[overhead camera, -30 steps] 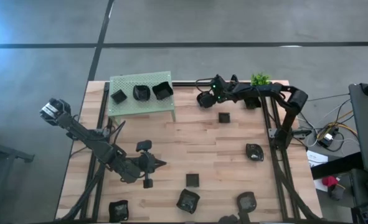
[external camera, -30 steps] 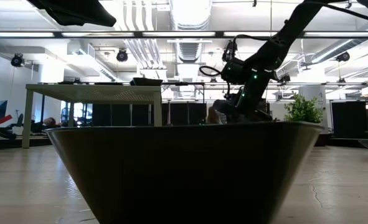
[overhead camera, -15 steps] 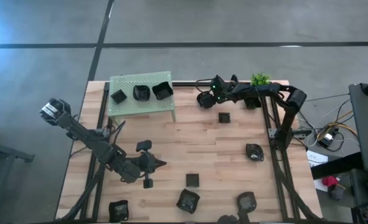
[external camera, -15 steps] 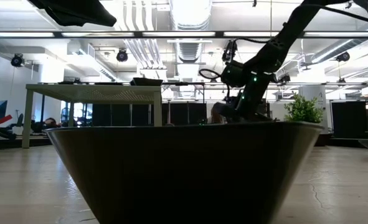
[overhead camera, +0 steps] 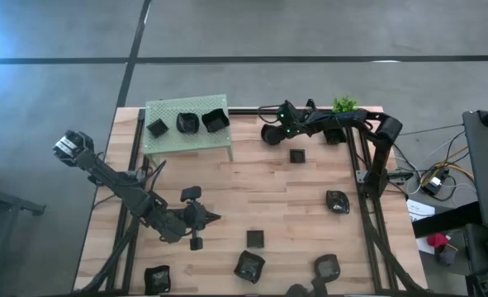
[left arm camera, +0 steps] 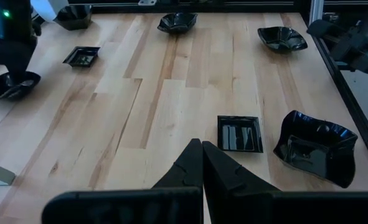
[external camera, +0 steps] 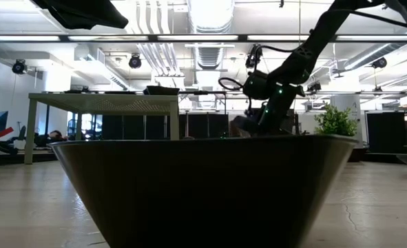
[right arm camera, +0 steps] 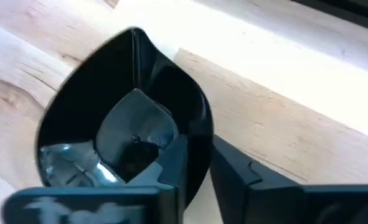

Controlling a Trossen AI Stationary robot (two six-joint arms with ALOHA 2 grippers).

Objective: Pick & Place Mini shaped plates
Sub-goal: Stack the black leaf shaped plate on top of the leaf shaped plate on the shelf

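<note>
Up at the far edge of the table (overhead camera: 227, 186), we find the right gripper (overhead camera: 270, 133) reaching toward the green perforated platform (overhead camera: 171, 140), with a round black plate (right arm camera: 124, 118) pinched at its rim: in the right wrist view one finger sits inside the bowl and the other outside, so the jaws are closed on the plate's wall. From the low view we see this gripper (external camera: 248, 126) and its dish down at the tabletop, just beside the small potted plant (external camera: 335, 118).

On the platform we count three mini plates already sitting in a row (overhead camera: 187, 122). Others lie scattered on the wood: a small square one (overhead camera: 297, 155) near the right gripper, one (overhead camera: 337, 201) by the right rail, a square one (overhead camera: 255, 238) toward the near side, and several more (overhead camera: 248, 266) along the near edge. One of those fills most of the low view (external camera: 203, 186).

Meanwhile the left gripper (overhead camera: 211, 217) waits over the near-left part of the table, and in its wrist view we see its fingers (left arm camera: 190, 163) pressed together with nothing between them, pointing toward a square plate (left arm camera: 240, 133).
</note>
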